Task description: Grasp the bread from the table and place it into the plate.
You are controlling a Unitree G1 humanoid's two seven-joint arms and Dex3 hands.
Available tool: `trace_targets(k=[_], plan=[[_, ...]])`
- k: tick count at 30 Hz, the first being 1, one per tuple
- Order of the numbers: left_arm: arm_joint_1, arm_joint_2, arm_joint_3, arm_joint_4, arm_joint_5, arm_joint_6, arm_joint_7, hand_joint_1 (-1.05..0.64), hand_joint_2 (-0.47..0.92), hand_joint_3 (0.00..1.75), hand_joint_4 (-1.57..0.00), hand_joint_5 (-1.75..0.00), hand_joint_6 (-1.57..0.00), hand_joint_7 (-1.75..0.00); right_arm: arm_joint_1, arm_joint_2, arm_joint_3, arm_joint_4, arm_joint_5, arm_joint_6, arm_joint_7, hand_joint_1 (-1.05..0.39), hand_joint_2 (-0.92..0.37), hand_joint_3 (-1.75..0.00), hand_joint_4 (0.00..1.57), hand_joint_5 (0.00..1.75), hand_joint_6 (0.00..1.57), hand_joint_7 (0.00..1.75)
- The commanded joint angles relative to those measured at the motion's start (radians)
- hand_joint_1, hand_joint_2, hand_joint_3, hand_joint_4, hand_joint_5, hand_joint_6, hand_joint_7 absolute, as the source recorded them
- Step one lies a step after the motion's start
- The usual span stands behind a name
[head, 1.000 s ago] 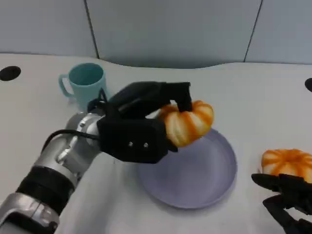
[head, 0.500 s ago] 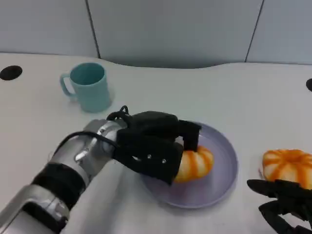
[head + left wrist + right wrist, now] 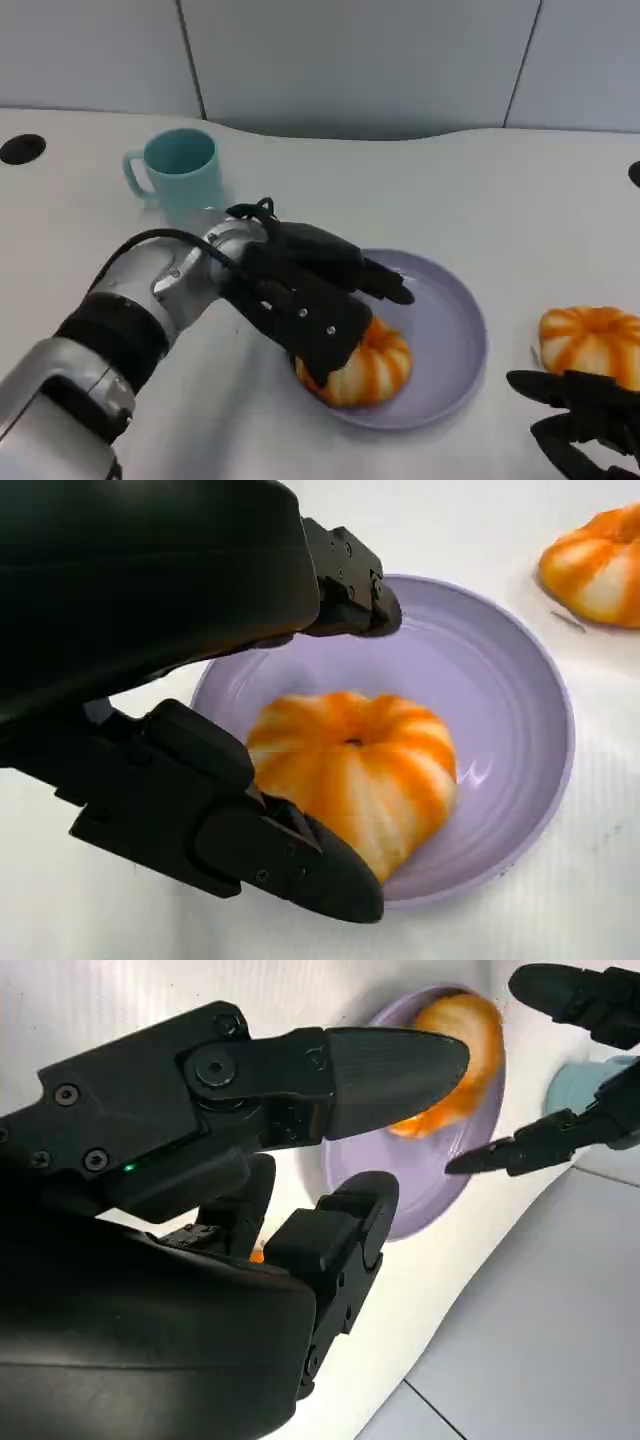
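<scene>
White bench [image 3: 520,190] carries a teal mug [image 3: 180,175] behind the left hand [image 3: 300,300]. Purple plate [image 3: 455,320] holds the bread [image 3: 365,365], round, dimple up, under fingers [image 3: 340,580] spread wide. Second bun [image 3: 590,340] lies near the right hand [image 3: 585,415], open.

White table [image 3: 480,190]; grey panelled wall [image 3: 350,60] behind, dark seams

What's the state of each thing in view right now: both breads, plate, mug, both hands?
bread in the plate: lying in the plate, near its front rim
plate: upright on the table, holding one bread
second bread: on the table, outside the plate
mug: upright, nothing visible inside
left hand: over the plate, fingers apart around the bread
right hand: fingers spread, holding nothing, beside the second bread
</scene>
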Motion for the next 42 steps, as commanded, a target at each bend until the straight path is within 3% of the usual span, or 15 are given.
trace_targets(k=[1,9,19,25,31,32,34,35,37,38,39,40,42], plan=[[-0.012,0.014,0.017,-0.021,-0.018,0.023,-0.041,-0.96,0.9,0.0,0.0,0.0,-0.04,0.0,0.005,-0.012,-0.004,-0.011,-0.01,0.012,-0.002,-0.36,-0.92,-0.4,0.53,0.76,0.73,0.0],[-0.007,0.032,0.052,-0.074,-0.058,0.052,-0.091,-0.97,0.89,0.0,0.0,0.0,-0.08,-0.03,0.005,-0.009,0.0,-0.023,-0.011,0.026,0.0,-0.36,-0.92,-0.4,0.53,0.77,0.72,0.0],[0.102,0.149,0.273,-0.167,-0.35,0.006,-0.138,-0.84,0.91,0.01,-0.03,-0.02,-0.17,-0.04,0.002,-0.007,-0.007,-0.01,-0.005,0.014,-0.002,-0.36,-0.92,-0.4,0.53,0.76,0.73,0.01],[0.261,0.224,0.415,-0.25,-0.547,0.044,-0.195,-0.82,0.92,0.04,-0.07,-0.05,-0.23,-0.05,0.008,-0.01,-0.014,0.004,-0.005,-0.013,-0.006,-0.37,-0.92,-0.39,0.53,0.76,0.74,0.01],[0.44,0.239,0.523,-0.372,-0.607,0.176,-0.109,-0.71,0.91,0.02,-0.2,-0.14,-0.33,-0.07,0.009,-0.008,-0.024,0.004,0.015,-0.001,0.003,-0.38,-0.92,-0.39,0.53,0.77,0.74,0.01],[0.472,0.241,0.536,-0.397,-0.604,0.2,-0.092,-0.69,0.92,0.02,-0.23,-0.19,-0.35,-0.07,0.008,-0.01,-0.025,0.005,0.016,-0.002,0.004,-0.37,-0.92,-0.39,0.53,0.77,0.74,0.01],[0.505,0.242,0.547,-0.432,-0.599,0.233,-0.076,-0.67,0.92,0.02,-0.1,-0.58,-0.41,-0.02,0.007,-0.012,-0.026,0.008,0.017,-0.006,0.003,-0.36,-0.92,-0.39,0.53,0.78,0.74,0.01],[0.51,0.241,0.549,-0.442,-0.597,0.242,-0.073,-0.67,0.92,0.02,-0.06,-0.67,-0.41,-0.02,0.007,-0.012,-0.026,0.008,0.017,-0.006,0.003,-0.36,-0.92,-0.39,0.53,0.78,0.74,0.01],[0.515,0.24,0.552,-0.457,-0.593,0.256,-0.072,-0.67,0.92,0.02,-0.03,-0.76,-0.42,-0.01,0.007,-0.011,-0.026,0.008,0.017,-0.006,0.004,-0.35,-0.92,-0.39,0.53,0.79,0.74,0.01],[0.583,0.229,0.575,-0.463,-0.598,0.282,-0.033,-0.67,0.92,0.02,-0.02,-0.77,-0.42,-0.01,0.006,-0.011,-0.029,0.011,0.019,-0.008,0.004,-0.35,-0.92,-0.39,0.53,0.79,0.74,0.01],[0.642,0.221,0.595,-0.468,-0.6,0.304,0.001,-0.62,0.92,0.01,-0.19,-1.09,-0.59,-0.11,0.005,-0.011,-0.032,0.012,0.023,-0.006,0.005,-0.35,-0.92,-0.39,0.52,0.8,0.74,0.01],[0.69,0.216,0.61,-0.476,-0.598,0.325,0.031,-0.61,0.92,0.02,-0.25,-1.22,-0.64,-0.2,0.005,-0.012,-0.035,0.01,0.025,0.002,0.007,-0.35,-0.92,-0.39,0.52,0.8,0.74,0.01],[0.736,0.215,0.622,-0.485,-0.597,0.337,0.058,-0.59,0.92,0.02,-0.35,-1.3,-0.57,-0.64,0.005,-0.014,-0.038,0.01,0.026,0.002,0.01,-0.36,-0.92,-0.39,0.51,0.8,0.74,0.01]])
